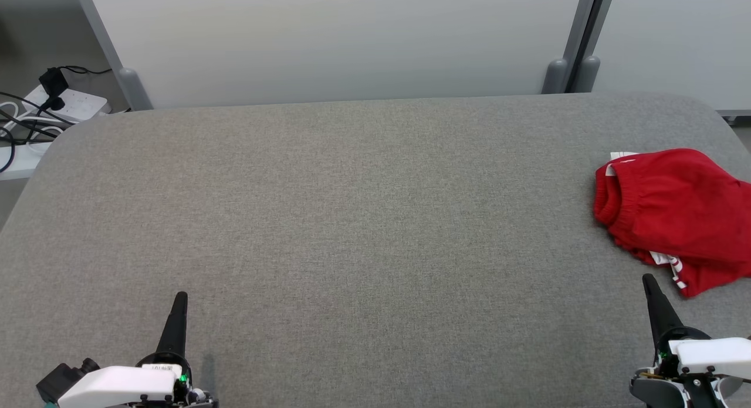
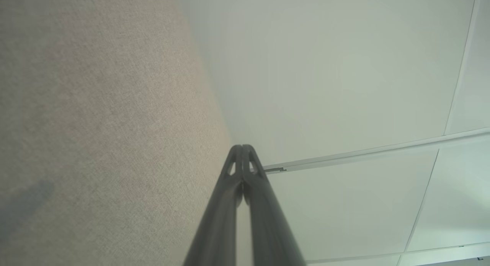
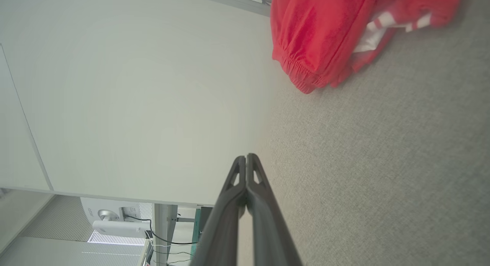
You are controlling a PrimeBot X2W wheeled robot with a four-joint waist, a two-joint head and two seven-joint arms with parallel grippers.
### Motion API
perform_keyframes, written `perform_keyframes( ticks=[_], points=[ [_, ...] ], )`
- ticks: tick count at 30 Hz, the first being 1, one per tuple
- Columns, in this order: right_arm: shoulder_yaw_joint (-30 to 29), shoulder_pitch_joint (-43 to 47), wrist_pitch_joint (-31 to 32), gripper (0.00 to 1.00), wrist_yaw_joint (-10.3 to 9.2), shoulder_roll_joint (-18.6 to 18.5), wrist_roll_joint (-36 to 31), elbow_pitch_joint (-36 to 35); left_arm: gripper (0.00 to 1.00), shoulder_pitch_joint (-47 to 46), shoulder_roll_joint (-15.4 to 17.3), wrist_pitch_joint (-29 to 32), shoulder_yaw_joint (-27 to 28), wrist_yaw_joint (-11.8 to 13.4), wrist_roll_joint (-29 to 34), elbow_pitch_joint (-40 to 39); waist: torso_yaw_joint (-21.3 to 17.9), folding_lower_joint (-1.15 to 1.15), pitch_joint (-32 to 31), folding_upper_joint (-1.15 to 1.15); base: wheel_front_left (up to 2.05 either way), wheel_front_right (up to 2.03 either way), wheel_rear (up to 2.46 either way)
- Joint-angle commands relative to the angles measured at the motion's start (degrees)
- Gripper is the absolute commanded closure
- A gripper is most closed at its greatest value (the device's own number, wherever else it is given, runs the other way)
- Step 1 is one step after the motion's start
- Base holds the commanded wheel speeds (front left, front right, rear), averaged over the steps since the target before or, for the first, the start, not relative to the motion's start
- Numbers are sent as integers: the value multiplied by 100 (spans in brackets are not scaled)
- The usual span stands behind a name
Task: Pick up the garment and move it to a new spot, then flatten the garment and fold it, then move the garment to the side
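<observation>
Garment of soft red cloth [image 1: 675, 214], bunched in a loose heap with a gathered elastic waistband [image 1: 622, 202] and white-striped trim [image 1: 676, 271], lies on the grey fabric-covered bench [image 1: 352, 220] close to the bench's right edge, about midway between its near and far sides. It looks light and limp, so it should sag and open out when lifted. The thicker waistband, turned toward the bench's middle, seems the firmest place to pinch, and the woven cover may drag on the cloth rather than let it slide. The left end effector [image 1: 181, 296] at the bench's near left and the right end effector [image 1: 647, 277] at its near right, just short of the garment, both have their dark fingers pressed together on nothing. Beyond the bench's far edge stand pale partition panels [image 1: 334, 38]. Off its far left corner sits a white power strip [image 1: 73, 105] with black cables.
</observation>
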Motion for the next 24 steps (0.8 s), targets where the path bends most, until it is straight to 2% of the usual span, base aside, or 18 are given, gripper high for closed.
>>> perform_keyframes(
  ticks=[1, 17, 24],
  points=[
    [83, -99, 85, 100, 24, -84, 218, -215, 100, -356, 118, 51, 169, -72, -223, -192, -3, 0, 0, 0, 0, 0, 0],
    [46, -86, 326, 100, 26, -96, 1287, -347, 100, -439, 128, 299, 193, -90, -1216, -251, -36, 0, -3, 0, 0, 0, 0],
    [46, -86, 326, 100, 26, -96, 1287, -347, 100, -439, 128, 298, 193, -90, -1216, -251, -36, 0, -3, 0, 0, 0, 0]
  ],
)
